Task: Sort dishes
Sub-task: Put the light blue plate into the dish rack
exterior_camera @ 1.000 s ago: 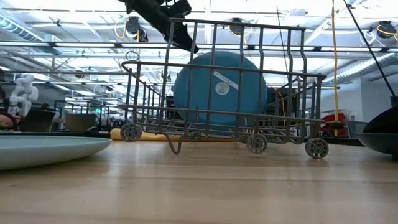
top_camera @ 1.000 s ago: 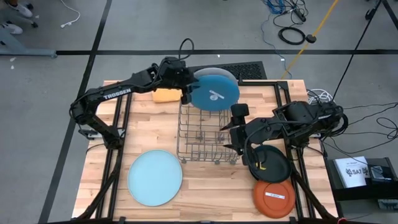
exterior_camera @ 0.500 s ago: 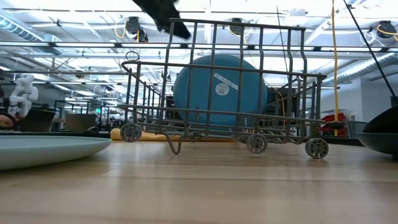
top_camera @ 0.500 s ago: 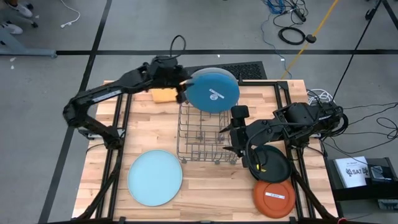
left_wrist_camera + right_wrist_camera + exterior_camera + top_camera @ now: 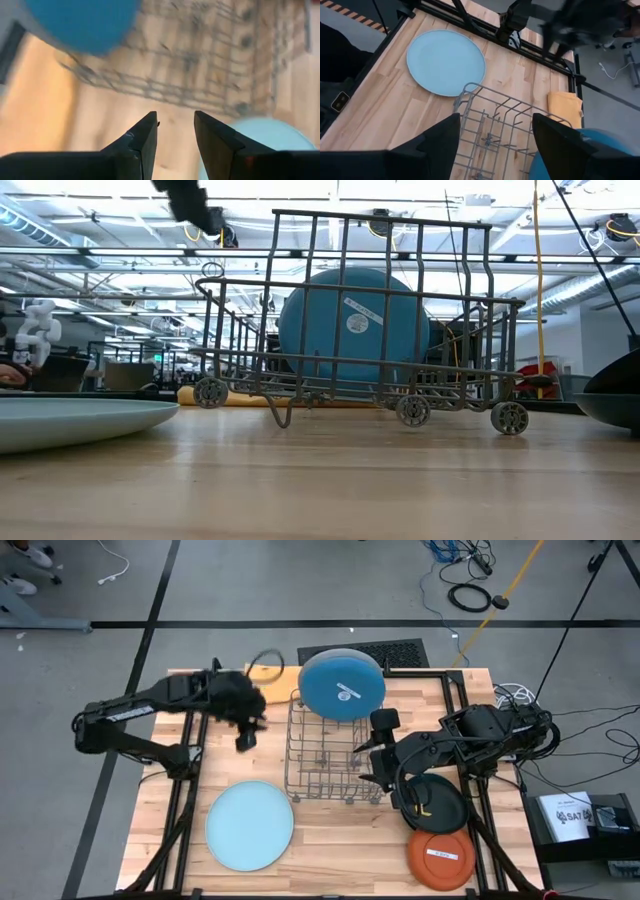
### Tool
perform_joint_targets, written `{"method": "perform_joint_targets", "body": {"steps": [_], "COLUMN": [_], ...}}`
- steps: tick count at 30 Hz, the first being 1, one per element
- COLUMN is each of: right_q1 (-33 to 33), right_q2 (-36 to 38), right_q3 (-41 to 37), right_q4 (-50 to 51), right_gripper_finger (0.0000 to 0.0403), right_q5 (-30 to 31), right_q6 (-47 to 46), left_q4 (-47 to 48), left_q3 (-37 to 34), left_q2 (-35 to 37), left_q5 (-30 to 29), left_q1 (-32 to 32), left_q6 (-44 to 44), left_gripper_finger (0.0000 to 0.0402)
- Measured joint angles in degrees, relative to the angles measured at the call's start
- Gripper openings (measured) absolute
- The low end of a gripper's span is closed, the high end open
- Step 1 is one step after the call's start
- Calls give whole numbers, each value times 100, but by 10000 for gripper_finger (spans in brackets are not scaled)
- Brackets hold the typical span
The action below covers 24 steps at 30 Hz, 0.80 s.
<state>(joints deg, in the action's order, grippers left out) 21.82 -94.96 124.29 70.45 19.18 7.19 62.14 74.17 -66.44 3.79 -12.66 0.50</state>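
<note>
Taking the wooden table as a clock face in the high view, the small round orange plate lies nearest, at about 5 o'clock, with a white sticker whose print is too small to read. Just beyond it sits the small round black plate, partly covered by the right arm. The large round pale blue plate lies flat at about 7 o'clock.

The grey wire dish rack stands at the centre. The right gripper hangs at its 3 o'clock side, fingers spread and holding nothing. The left gripper hovers off the rack's 9 o'clock side, its fingers parted over bare wood, empty.

The large round blue plate stands on edge at the rack's far end, at 12 o'clock; it carries a long white label and a round sticker, neither legible. A folded orange cloth lies beside it at 11 o'clock.
</note>
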Motion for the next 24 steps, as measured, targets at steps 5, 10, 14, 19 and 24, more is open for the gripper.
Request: {"method": "perform_joint_targets", "body": {"steps": [5, 10, 14, 19, 24], "right_q1": [-2, 0, -1, 2, 2], "right_q2": [0, 0, -10, -138, -322], "right_q3": [0, 0, 0, 2, 2], "right_q4": [-127, -262, -308, -373, -387], "right_gripper_finger": [242, 242, 242, 242, 242], "right_q5": [0, 0, 2, 2, -4], "right_q6": [137, 228, 231, 312, 351], "left_q4": [-40, -480, -1201, -1106, -1112], "left_q3": [-1067, -1954, -2344, -2576, -3013], "left_q2": [259, 259, 256, 149, -71], "left_q5": [2, 150, 177, -1286, -1846], "left_q1": [956, 2039, 2812, 3269, 3281], "left_q6": [919, 1933, 2408, 2619, 2754], "left_gripper_finger": [132, 132, 132, 132, 132]}}
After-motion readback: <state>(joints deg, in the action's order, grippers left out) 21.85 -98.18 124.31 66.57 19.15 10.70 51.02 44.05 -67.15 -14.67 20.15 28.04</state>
